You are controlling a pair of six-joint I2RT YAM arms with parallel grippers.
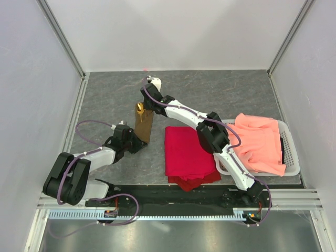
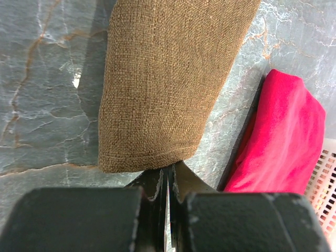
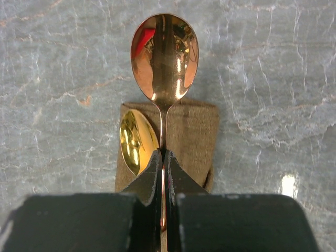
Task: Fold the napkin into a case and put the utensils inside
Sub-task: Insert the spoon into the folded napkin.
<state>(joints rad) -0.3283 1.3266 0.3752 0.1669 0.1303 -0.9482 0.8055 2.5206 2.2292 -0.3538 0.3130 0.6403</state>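
Napkin case [image 1: 144, 126], olive-brown, lies as a narrow upright strip left of centre in the top view, flat on the grey table [image 1: 226, 92]. The L gripper [image 2: 168, 173] sits at its lower end with the jaws closed. In the L wrist view the tips meet the corner of the near hem and look to pinch it.

The R arm reaches in from lower right to the case's upper end. The R gripper [image 3: 163, 157] is clamped tight on the thin handle of a gold spoon [image 3: 164, 58]. The bowl points to the top of that frame, out past the case's mouth and over bare table. The handle runs across the fabric, but I can't tell if it's inside the pocket.

A 2nd utensil [image 3: 137, 140], also gold, pokes its bowl out of the mouth just left of the held handle.

A red cloth [image 1: 186, 152] lies folded just right of the case, not touching it. Far right, a salmon-orange cloth [image 1: 260, 142] is heaped in a white basket [image 1: 294, 160].
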